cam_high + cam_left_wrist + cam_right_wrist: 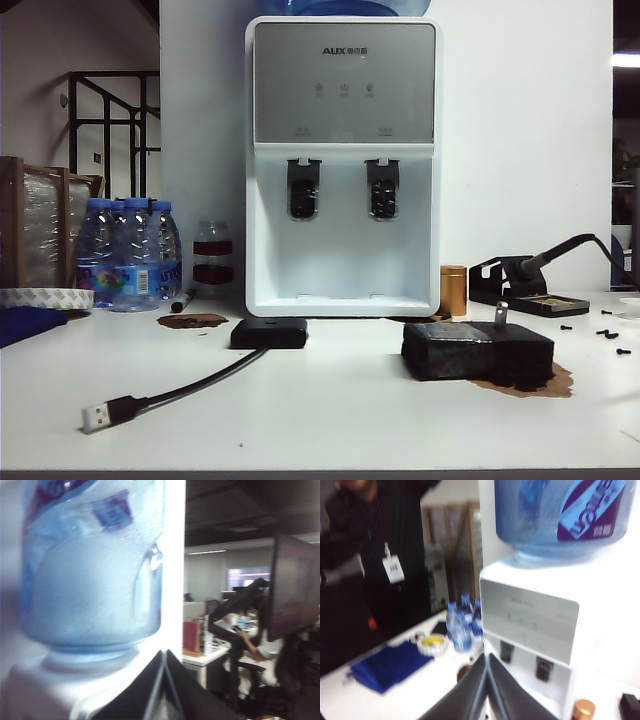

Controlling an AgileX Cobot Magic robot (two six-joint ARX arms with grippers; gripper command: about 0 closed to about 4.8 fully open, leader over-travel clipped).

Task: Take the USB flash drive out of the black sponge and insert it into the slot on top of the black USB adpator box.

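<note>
The black sponge (478, 352) lies on the white table right of centre. The USB flash drive (501, 316) stands upright in the sponge's top, a small silver stick. The black USB adaptor box (269, 333) lies flat left of centre, and its cable ends in a USB plug (97, 416) at the front left. The slot on the box's top is too small to make out. Neither arm appears in the exterior view. My left gripper (165, 652) is shut and empty, level with the dispenser's blue bottle. My right gripper (486, 656) is shut and empty, high above the table and facing the dispenser.
A white water dispenser (342, 170) stands behind the box. Water bottles (130, 252) and a tape roll (45, 297) sit at the back left by a blue cloth (25, 322). A soldering iron stand (525, 285), a brass cylinder (453, 290) and loose screws (606, 335) are on the right.
</note>
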